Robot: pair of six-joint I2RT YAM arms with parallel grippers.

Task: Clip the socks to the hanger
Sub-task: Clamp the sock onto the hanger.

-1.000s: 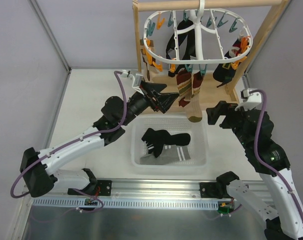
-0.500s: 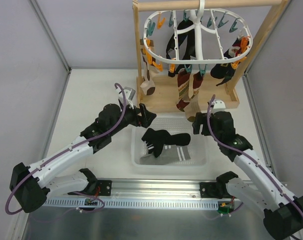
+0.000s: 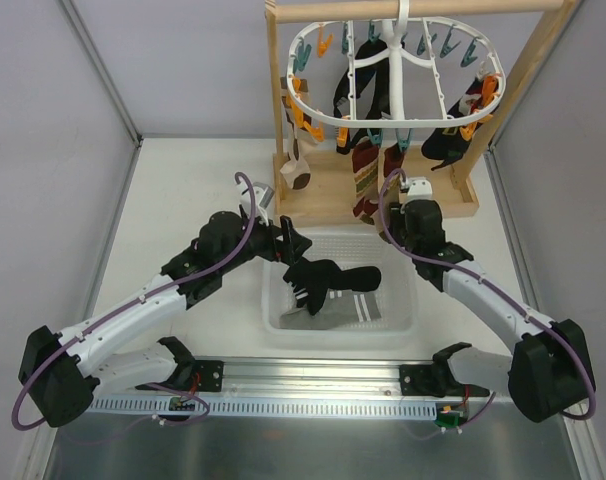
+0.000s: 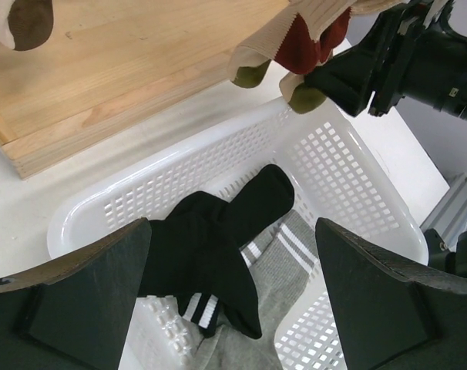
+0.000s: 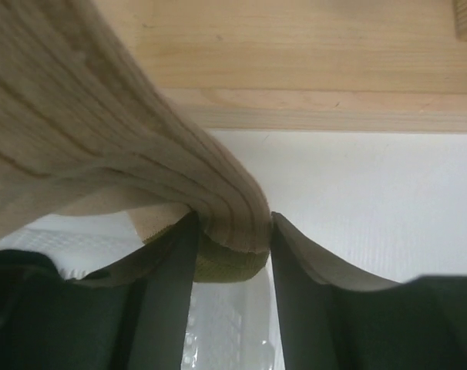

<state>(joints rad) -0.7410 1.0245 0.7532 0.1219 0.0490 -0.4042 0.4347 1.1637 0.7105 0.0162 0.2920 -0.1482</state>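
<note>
The white oval hanger [image 3: 323, 118] hangs from the wooden stand with several socks clipped to its orange and teal pins. My right gripper [image 3: 386, 222] [image 5: 233, 223] is closing on the lower end of the hanging tan sock [image 3: 392, 165] [image 5: 125, 139], whose olive toe [image 4: 299, 96] shows between the jaws. A dark red patterned sock [image 3: 361, 175] hangs beside it. My left gripper [image 3: 295, 245] [image 4: 232, 231] stands open over the basket's left part, well above a black sock [image 3: 328, 275] [image 4: 210, 247] that lies on a grey striped sock [image 3: 358, 312] [image 4: 272, 285].
The white mesh basket [image 3: 403, 260] [image 4: 357, 193] sits at the table's middle, just in front of the wooden stand base [image 3: 423, 190] [image 4: 125, 69]. A sock with a brown toe [image 3: 300, 178] hangs at the hanger's left. Grey walls close the left and right sides.
The right arm swung in from the right to the tan sock and its jaws are closing on it. The left arm dropped from the hanging socks to the basket.
</note>
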